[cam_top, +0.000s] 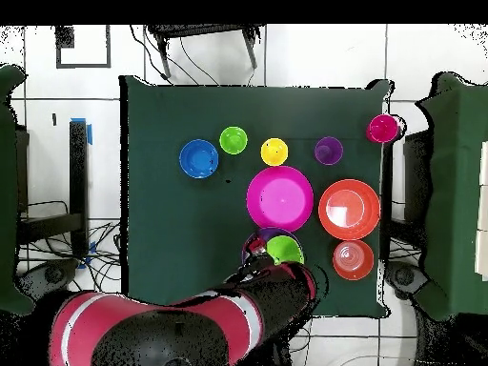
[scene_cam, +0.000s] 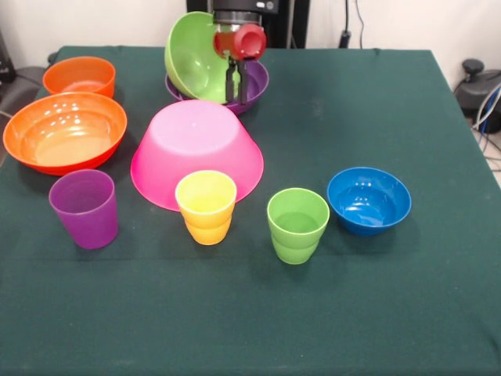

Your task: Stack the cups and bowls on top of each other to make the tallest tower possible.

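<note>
From the front, the lime green bowl [scene_cam: 192,55] is resting tilted in the purple bowl [scene_cam: 254,84], the gripper's open fingers beside its rim; behind the inverted pink bowl [scene_cam: 196,153]. Overhead, the purple bowl [cam_top: 264,235] is being partly hidden by the arm [cam_top: 191,329], while the red cup [cam_top: 383,128] is lying at the table's [cam_top: 162,191] corner.

Six bowls: pink bowl [scene_cam: 196,153] inverted at centre, large orange [scene_cam: 65,131], small orange [scene_cam: 79,76], purple [scene_cam: 254,84], lime green [scene_cam: 192,56], blue [scene_cam: 369,200]. Four cups: purple [scene_cam: 84,208], yellow [scene_cam: 206,207], green [scene_cam: 297,225], red [cam_top: 382,128].
</note>
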Available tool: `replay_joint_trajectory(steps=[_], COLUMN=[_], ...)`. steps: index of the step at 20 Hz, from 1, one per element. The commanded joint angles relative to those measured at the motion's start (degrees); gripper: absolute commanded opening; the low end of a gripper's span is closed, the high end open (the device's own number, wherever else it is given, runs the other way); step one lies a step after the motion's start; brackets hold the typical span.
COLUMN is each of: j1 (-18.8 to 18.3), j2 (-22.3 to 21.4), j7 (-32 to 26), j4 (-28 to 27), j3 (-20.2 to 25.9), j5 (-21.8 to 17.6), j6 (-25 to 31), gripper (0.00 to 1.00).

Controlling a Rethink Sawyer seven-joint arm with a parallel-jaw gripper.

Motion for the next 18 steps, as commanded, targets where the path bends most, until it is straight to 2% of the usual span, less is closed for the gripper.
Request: replay_joint_trajectory(steps=[1, 4, 8, 16, 18], j1=[-2.22, -2.51, -3.36, -5.71, -6.73], j2=[1.23, 0.28, -2.21, -5.71, -6.51], j7=[-1.57, -1.52, 0.06, 0.02, 0.55], j4=[-6.76, -6.01, -5.05, -3.63, -3.46], j3=[12.68, 13.4, 15.3, 18.2, 19.77], j5=[-6.14, -6.61, -9.63, -12.47, -14.46], j6=[10.19, 11.02, 13.06, 16.89, 17.81], gripper=[1.0, 1.0, 1.0, 1.0, 1.0])
